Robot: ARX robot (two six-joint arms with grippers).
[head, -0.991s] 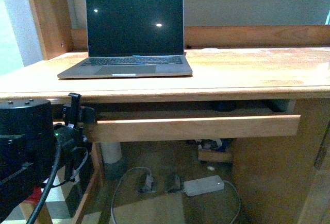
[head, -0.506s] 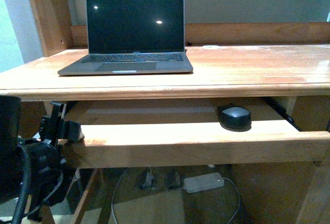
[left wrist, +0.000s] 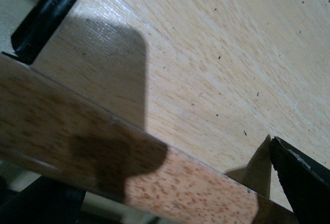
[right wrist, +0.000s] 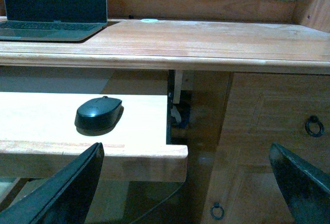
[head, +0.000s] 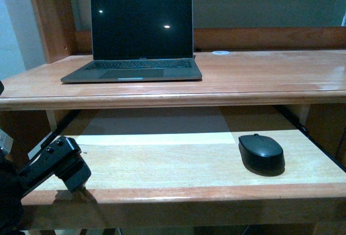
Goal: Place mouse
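The mouse (head: 261,153), a small black domed oval, lies on the right part of a pulled-out wooden tray (head: 162,165) under the desk top. My left gripper (head: 67,165) is open at the tray's front left edge. In the left wrist view the gripper (left wrist: 170,195) sits over the front lip of the tray (left wrist: 206,54), with one dark finger (left wrist: 304,183) beside it. My right gripper (right wrist: 185,151) is open wide and empty, in front of the tray's right corner. There the mouse (right wrist: 99,113) lies beyond and to one side of it, untouched. The right arm is out of the front view.
A grey laptop (head: 138,35) stands open on the left of the desk top (head: 270,73), with a small white disc (head: 220,53) to the right of it. Right of the tray is a cabinet front with ring handles (right wrist: 314,126). A wooden post rises at the far left.
The tray has slid out toward me with my left gripper at its front left edge. The mouse, hidden one second ago, now lies in full view.
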